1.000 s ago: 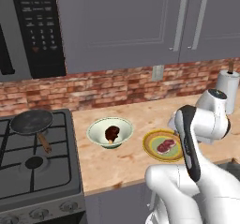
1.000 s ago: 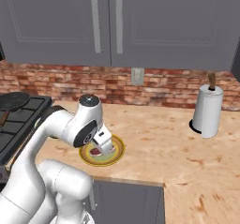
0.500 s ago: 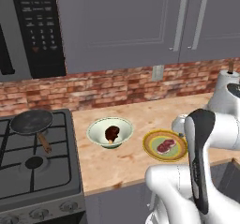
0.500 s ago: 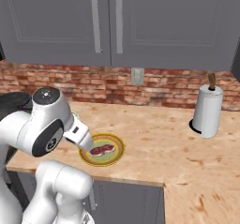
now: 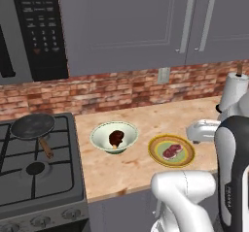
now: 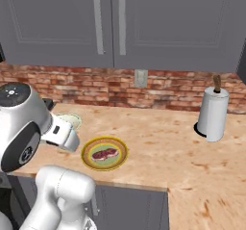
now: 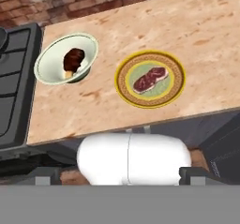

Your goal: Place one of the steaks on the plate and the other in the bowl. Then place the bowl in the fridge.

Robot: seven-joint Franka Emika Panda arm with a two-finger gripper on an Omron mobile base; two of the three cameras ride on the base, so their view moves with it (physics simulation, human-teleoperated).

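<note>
Now the wooden counter [image 5: 141, 170] carries both dishes near its front edge; the bowl [image 5: 114, 137] stands toward the counter's left end, just beside the stove [image 5: 36, 175], and the darker brown-red steak [image 5: 116, 138] lies inside it; the plate [image 5: 171, 150] sits to the bowl's right, apart from it, close to the front edge, with the red marbled steak [image 5: 172, 151] resting on its middle; from the hand camera the same pair reads clearly, the bowl [image 7: 66, 59] with its dark piece [image 7: 73, 59] toward the stove side and the plate [image 7: 150, 79] with its red piece [image 7: 149, 79] beside it; the gripper's fingertips can be made out, its jaws stand wide and nothing is held; the arm's white wrist [image 6: 61, 133] hangs over the counter's front edge between bowl and plate; a dark frying pan [image 5: 34, 126] rests on the stove's rear left burner; a paper towel roll [image 6: 213, 112] stands upright toward the counter's right end near the brick backsplash [image 6: 125, 85]; grey cabinets [image 6: 110, 22] hang above, and a black microwave [image 5: 31, 27] is mounted over the stove.
</note>
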